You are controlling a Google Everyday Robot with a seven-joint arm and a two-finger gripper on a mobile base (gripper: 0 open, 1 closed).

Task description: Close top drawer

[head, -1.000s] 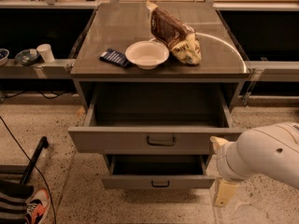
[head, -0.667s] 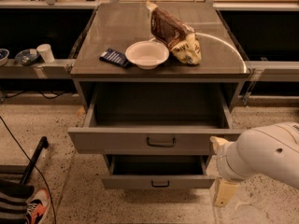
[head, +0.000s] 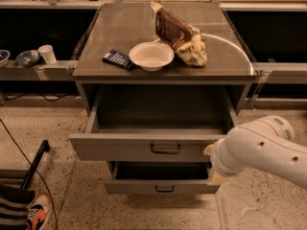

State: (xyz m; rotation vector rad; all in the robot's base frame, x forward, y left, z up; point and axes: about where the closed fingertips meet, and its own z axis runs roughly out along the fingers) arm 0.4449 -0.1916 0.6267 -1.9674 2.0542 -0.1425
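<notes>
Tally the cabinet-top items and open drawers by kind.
White bowl: 1
Dark blue packet: 1
Snack bag: 1, perhaps 2 overlapping
Open drawers: 2, top drawer and lower drawer
Total: 5
Gripper: at top drawer's right front corner

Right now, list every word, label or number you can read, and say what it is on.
Snack bag: print on it, too blurred to read.
Dark blue packet: pale marks, too blurred to read.
Top drawer, and the gripper at the right end of its front: no text visible.
</notes>
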